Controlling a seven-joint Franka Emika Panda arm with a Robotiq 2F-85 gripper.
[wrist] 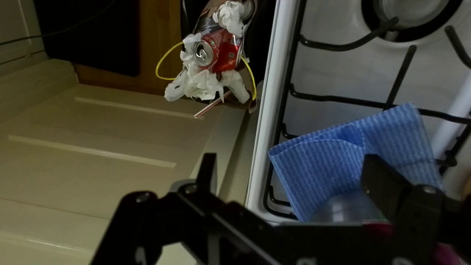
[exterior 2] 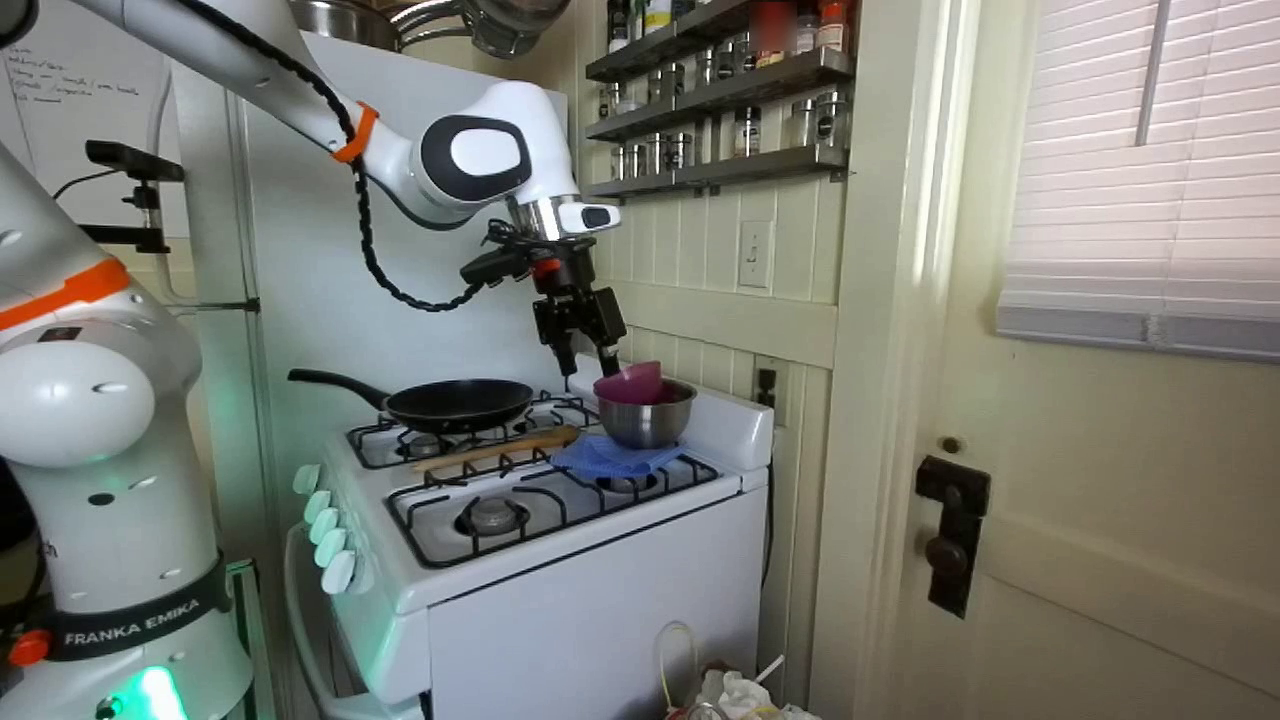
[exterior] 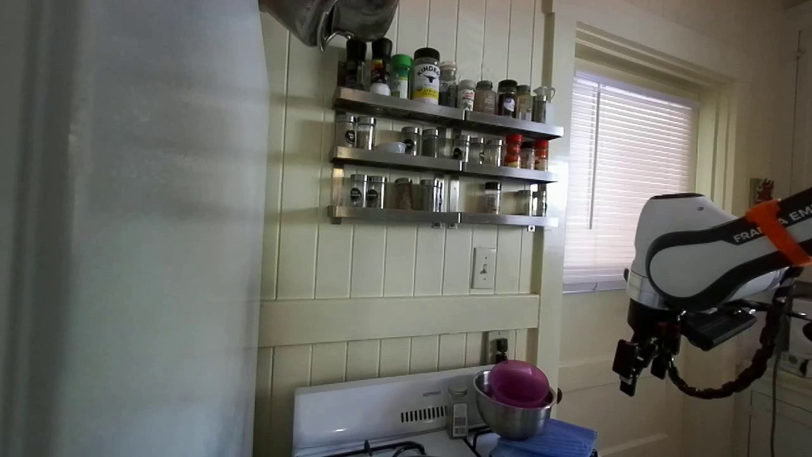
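My gripper [wrist: 289,165] is open, with its black fingers wide apart and nothing between them. It also shows in both exterior views [exterior: 642,379] [exterior 2: 590,368], pointing down. A pink bowl [exterior: 520,384] sits tilted inside a metal bowl [exterior: 512,416] at the back of the stove. In an exterior view the fingertips appear right by the pink bowl [exterior 2: 632,383] and the metal bowl [exterior 2: 648,422]; in both bowls' other view a gap separates them. A folded blue cloth [wrist: 323,165] lies by the metal bowl [wrist: 342,208]. The gripper hides most of both bowls in the wrist view.
The white stove [exterior 2: 590,600] carries a black frying pan [exterior 2: 460,405] and a wooden utensil [exterior 2: 497,450]. A trash bag with a red can [wrist: 220,49] stands beside it. Spice shelves [exterior: 444,164] hang above. The refrigerator [exterior 2: 400,250] and door [exterior 2: 1130,480] flank the stove.
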